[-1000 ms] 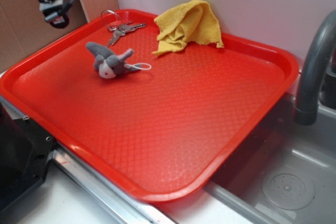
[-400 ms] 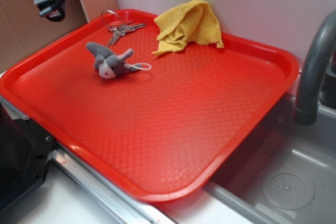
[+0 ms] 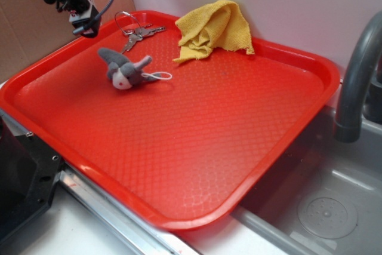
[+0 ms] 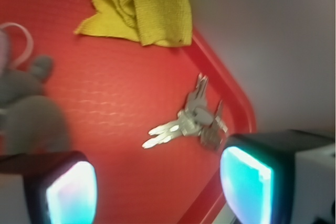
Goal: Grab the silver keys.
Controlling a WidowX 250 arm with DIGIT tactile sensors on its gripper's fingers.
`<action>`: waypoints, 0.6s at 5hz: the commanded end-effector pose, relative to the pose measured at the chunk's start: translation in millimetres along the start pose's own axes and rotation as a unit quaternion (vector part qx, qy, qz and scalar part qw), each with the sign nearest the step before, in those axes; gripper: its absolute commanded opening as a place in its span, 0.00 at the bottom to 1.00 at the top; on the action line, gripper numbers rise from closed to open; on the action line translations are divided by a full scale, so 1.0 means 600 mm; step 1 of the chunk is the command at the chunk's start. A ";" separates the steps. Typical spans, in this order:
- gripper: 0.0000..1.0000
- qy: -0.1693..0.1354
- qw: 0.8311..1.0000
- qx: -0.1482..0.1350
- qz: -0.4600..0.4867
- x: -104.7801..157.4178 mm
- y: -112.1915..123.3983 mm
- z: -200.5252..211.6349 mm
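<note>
The silver keys lie on their wire ring at the far left corner of the red tray, close to its rim. In the wrist view the silver keys sit just ahead of my right fingertip, on the tray floor. My gripper hangs in the air left of the keys, above the tray's left rim. In the wrist view the gripper is open, with only red tray between its glowing pads.
A grey-and-white plush toy with a white loop lies just in front of the keys. A crumpled yellow cloth rests at the tray's far edge. A sink with a grey tap is to the right. A cardboard wall stands at the left.
My gripper first rose towards the upper left, then swung right and down, ending closer to the keys. The keys, toy and cloth have not moved.
</note>
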State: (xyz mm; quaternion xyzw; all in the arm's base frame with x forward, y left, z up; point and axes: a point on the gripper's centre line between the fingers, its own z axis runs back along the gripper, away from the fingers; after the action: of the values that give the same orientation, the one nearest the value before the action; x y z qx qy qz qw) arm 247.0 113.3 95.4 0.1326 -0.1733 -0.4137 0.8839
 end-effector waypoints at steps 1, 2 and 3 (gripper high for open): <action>1.00 -0.007 1.000 0.020 -0.012 -0.012 0.092 -0.056; 1.00 -0.005 1.000 0.021 -0.014 -0.010 0.112 -0.068; 1.00 -0.018 1.000 -0.010 0.001 0.005 0.114 -0.104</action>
State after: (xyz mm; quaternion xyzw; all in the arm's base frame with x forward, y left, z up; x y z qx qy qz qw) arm 304.1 166.4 43.8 0.0944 -0.1698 -0.4106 0.8909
